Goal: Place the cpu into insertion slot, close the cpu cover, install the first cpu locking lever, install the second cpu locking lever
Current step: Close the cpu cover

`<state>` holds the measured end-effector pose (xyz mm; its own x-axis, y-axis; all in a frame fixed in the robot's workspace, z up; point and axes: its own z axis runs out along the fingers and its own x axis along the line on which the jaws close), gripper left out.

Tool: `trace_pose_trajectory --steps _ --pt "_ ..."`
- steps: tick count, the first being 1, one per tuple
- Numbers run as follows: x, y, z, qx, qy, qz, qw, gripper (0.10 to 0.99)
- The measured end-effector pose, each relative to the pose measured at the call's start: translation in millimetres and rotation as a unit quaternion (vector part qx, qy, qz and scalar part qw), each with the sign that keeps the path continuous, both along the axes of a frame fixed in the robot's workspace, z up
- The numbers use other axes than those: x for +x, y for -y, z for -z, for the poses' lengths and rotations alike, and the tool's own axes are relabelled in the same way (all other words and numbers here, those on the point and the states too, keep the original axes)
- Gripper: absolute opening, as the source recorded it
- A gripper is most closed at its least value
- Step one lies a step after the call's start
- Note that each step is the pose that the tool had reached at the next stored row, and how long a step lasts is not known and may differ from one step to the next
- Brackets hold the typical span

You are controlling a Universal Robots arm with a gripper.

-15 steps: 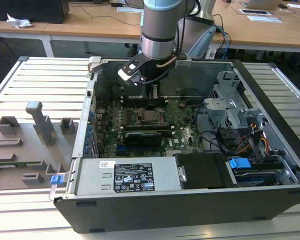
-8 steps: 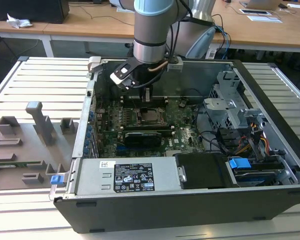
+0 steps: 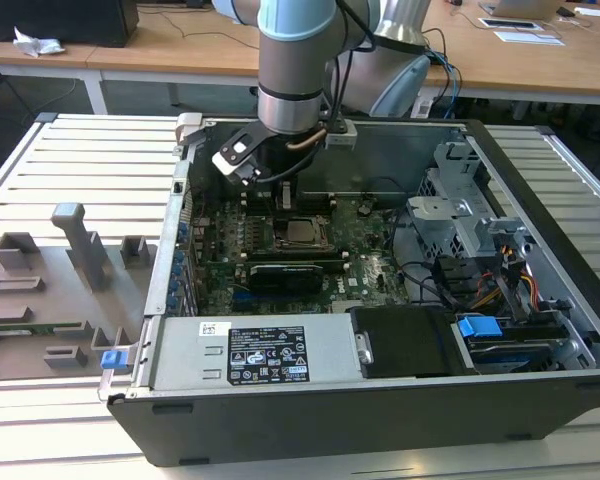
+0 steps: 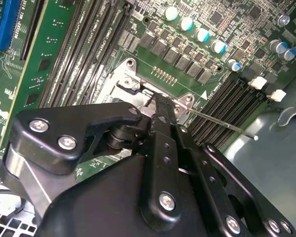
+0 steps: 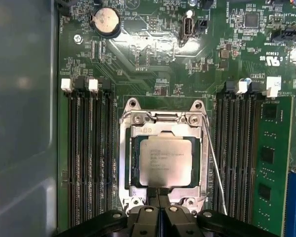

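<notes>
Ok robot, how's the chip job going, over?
Gripper shut, tips at cpu cover's edge. Cpu seated in insertion slot, cover down. Two levers sticking out, unlatched.

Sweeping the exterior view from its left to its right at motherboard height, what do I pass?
Grey fixture board → case's left wall → cpu → metal drive cage → case's right rim.

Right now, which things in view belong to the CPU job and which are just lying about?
Job: cpu, cpu cover, locking levers, claw at the cover's edge.
Lying about: memory slots, coin battery, power supply, grey fixture tray.
</notes>
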<state>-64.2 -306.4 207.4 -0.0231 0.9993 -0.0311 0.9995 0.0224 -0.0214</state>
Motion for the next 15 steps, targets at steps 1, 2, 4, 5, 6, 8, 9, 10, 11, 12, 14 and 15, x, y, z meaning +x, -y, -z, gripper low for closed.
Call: trace_pose_trajectory --steps 1,2,4,5,6,8,9,10,11,12,14,15 --pt "-0.6 -0.1 0.2 0.0008 0.0000 0.000 1.0000 0.106" --pt "-1.3 0.0 0.8 0.0017 0.0001 0.000 1.0000 0.106" --pt "-1.4 0.0 1.6 0.0019 0.0000 0.000 1.0000 0.106" --pt "-1.5 0.0 2.0 0.0020 0.0000 0.000 1.0000 0.106" --pt "-1.6 0.0 2.2 0.0023 -0.0001 0.000 1.0000 0.106" --pt "-1.5 -0.1 2.3 0.0027 0.0000 -0.001 1.0000 0.106" --pt "-1.5 -0.1 1.4 0.0029 0.0001 -0.001 1.0000 0.106" --pt "-1.5 -0.1 -1.4 0.0028 0.0000 -0.001 1.0000 0.106" --pt "-1.5 0.0 -5.3 0.0028 0.0000 -0.002 1.0000 0.106" --pt "-1.5 0.0 -9.2 0.0027 0.0000 -0.002 1.0000 0.106" --pt "-1.5 -0.1 -12.4 0.0028 0.0000 -0.001 1.0000 0.106" --pt "-1.5 -0.1 -13.2 0.0028 0.0001 -0.002 1.0000 0.106"
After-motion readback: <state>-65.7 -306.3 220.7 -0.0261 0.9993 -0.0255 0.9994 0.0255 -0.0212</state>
